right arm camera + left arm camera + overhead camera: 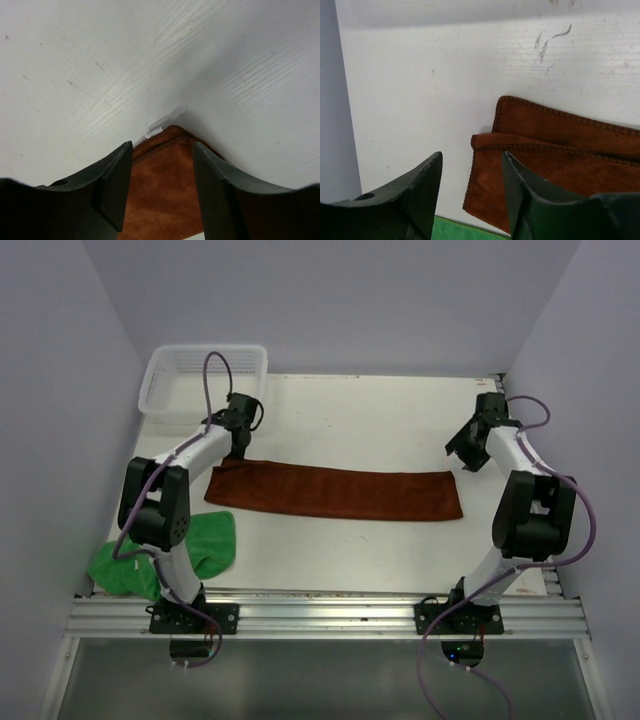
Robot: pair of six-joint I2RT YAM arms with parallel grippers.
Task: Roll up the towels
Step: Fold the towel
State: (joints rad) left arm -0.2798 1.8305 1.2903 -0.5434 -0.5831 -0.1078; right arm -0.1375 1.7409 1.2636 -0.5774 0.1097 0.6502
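The rust-brown towel (335,491) lies folded into a long strip across the middle of the table. My left gripper (238,447) hovers at its left end, my right gripper (462,455) at its right end. In the left wrist view the left gripper (472,156) is open, and the brown towel's layered end (555,150) lies flat below and to the right. In the right wrist view the right gripper (162,146) is open above the towel's corner (160,195), which has a small white label (154,132). Neither gripper holds anything. The green towel (165,552) lies crumpled by the left arm's base.
A white mesh basket (250,365) stands at the back left corner, just behind my left gripper. Lilac walls close the table on the left, back and right. A metal rail (330,610) runs along the near edge.
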